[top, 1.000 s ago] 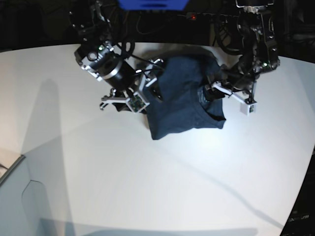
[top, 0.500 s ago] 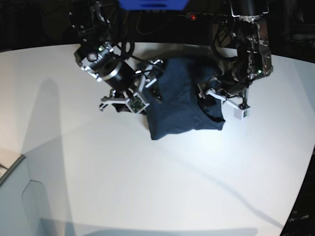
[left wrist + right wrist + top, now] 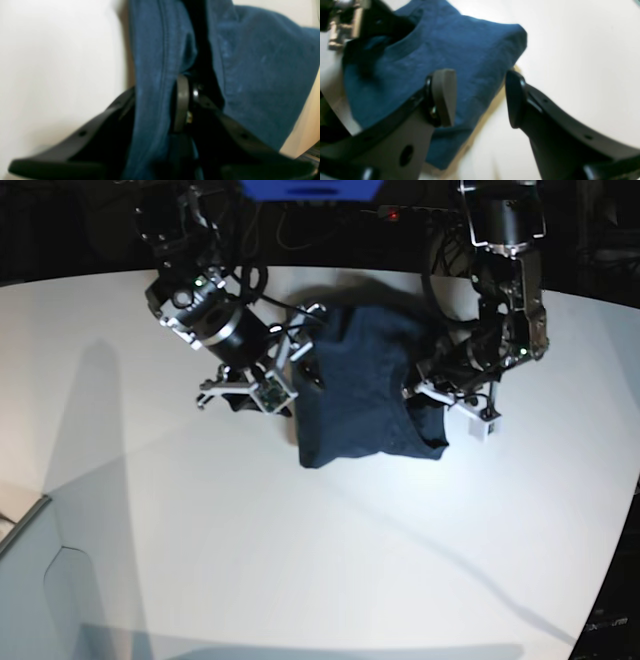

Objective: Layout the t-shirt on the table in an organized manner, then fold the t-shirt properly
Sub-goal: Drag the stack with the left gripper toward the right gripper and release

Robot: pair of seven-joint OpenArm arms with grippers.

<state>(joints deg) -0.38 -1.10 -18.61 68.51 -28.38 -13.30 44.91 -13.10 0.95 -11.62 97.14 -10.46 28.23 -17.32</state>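
On the table's [image 3: 300, 560] far side, middle of the base view, the shirt [image 3: 355, 390] sits as a bunched dark navy heap, not laid out and not folded.

Left of the heap: right claw [image 3: 283, 368] is released. Wrist view shows its jaws standing apart with nothing between them, over the shirt's near edge and bare table. It is just beside the fabric; whether it touches, cannot tell.

Middle: the shirt is soft, thin knit. Judgement: light and floppy with no stiffness. It will sag and drape from any pinch point, drag on the table and wrinkle if pulled one-handed. Not fragile, and not slippery against the rubbery pads. Best holds are seams and edges, such as hem corners, shoulder seams or the collar rib, one per claw and well apart, so that it spreads flat when tensioned. Grabbing the middle of the heap would likely catch several layers.

Right of the heap: left claw [image 3: 432, 393] is closing on the shirt. Its wrist view shows a stitched edge [image 3: 163, 50] running down between the jaws, one pad [image 3: 182, 100] pressed against the cloth. Which edge it is (hem, sleeve or collar), cannot tell.

Writing: none readable. No brand, print or label legible on the shirt in any view, and the wrist views are blurred. Table is plain white.
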